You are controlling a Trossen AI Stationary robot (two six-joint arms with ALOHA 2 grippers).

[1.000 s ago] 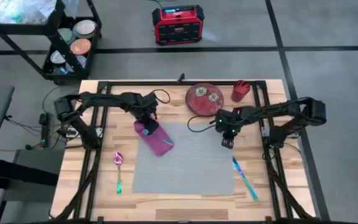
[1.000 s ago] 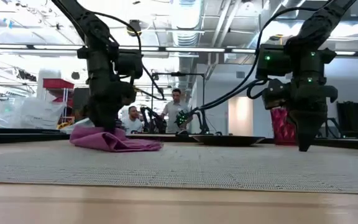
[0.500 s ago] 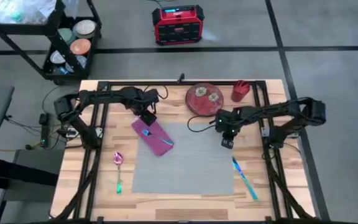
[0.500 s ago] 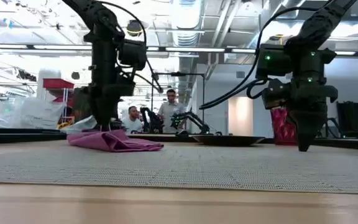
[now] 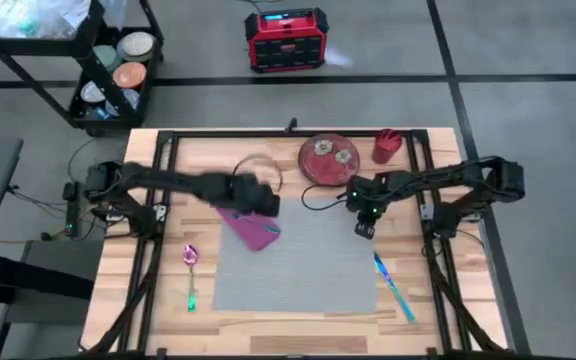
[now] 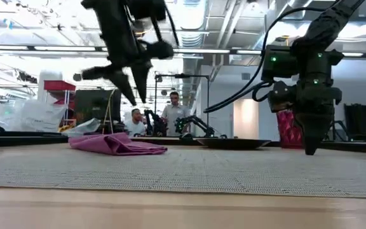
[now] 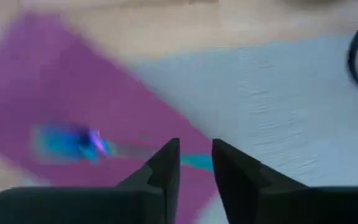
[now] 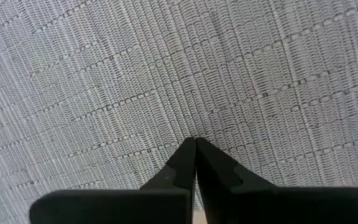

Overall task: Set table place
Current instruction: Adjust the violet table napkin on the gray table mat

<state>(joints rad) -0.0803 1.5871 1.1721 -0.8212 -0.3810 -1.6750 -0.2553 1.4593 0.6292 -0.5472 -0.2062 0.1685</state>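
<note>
The grey placemat (image 5: 298, 262) lies flat on the light-wood table (image 5: 118, 300). A magenta napkin (image 5: 251, 230) lies across the mat's far left corner, with a blue utensil (image 7: 67, 140) on top of it. My left gripper (image 6: 131, 86) hangs open in the air above the napkin's right end (image 7: 196, 158) and touches nothing. My right gripper (image 5: 365, 230) is shut, pointing down at the mat's right side (image 8: 195, 146). My right gripper stands with its shut fingertips (image 6: 310, 150) on the placemat (image 8: 229, 93), near its right edge and toward the far corner. It comes from above, pointing straight down. The mat lies flat under it.
A dark red plate (image 5: 329, 158) and a red cup (image 5: 388, 146) stand at the table's far edge. A spoon (image 5: 191, 272) lies left of the mat and a blue utensil (image 5: 394, 285) right of it. People show in the room behind (image 6: 173, 114).
My left gripper has risen off the napkin's far end and swung up and toward the table's right; it now hangs clear above the napkin. The napkin stays lying on the mat. My right gripper has kept still.
</note>
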